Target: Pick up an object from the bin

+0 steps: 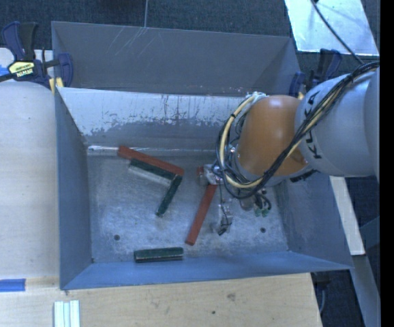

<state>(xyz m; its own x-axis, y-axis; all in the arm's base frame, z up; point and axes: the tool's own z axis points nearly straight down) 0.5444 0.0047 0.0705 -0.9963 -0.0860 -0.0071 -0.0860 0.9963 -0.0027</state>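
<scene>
Gripper [221, 223] is low in bin [74, 182], right of frame centre, under orange wrist cover [268, 138]. It sits just right of slanted red stick [201, 215], by its lower half; contact unclear. Open or closed: can't tell. Left of it: long red stick [149, 161] upper left, dark green stick [168, 196] mid, dark green bar [158, 254] at bottom of floor.

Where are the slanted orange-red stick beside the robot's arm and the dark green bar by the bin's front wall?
Orange-red stick [200, 214]: camera view, middle of its length.
Dark green bar [158, 254]: camera view, its middle.
</scene>
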